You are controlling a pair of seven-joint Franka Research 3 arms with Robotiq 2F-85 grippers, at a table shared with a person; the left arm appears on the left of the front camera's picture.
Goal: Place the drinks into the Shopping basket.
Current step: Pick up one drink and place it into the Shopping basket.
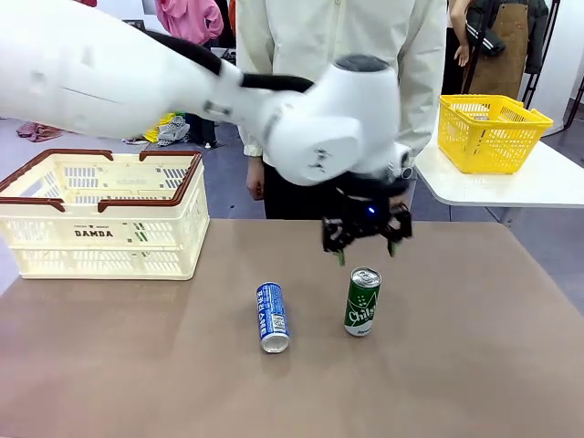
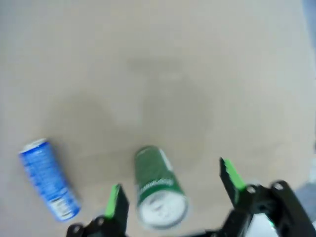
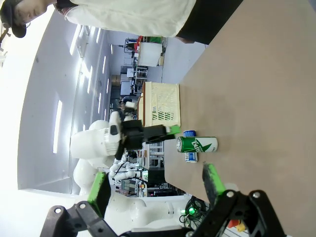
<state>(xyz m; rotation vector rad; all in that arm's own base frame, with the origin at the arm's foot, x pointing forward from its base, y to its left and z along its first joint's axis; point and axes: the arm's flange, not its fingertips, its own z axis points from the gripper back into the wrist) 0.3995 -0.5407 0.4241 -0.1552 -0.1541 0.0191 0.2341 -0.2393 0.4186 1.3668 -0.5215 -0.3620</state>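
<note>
Just above green can [image 1: 363,303], left jaws spread.

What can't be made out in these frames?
Shopping basket floor: front view, hidden by its near wall.
Print on the green can: left wrist view, blurred.
Most of the blue can: right wrist view, behind the green can.
The person above the chest: front view, cut off by the top edge.

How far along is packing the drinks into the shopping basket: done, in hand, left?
Done: nothing; the green can and blue can sit on the table, outside the Shopping basket. In hand: the left gripper, open, hovers above the upright green can. Left: grasp and basket both cans; the right gripper is open, empty.
</note>
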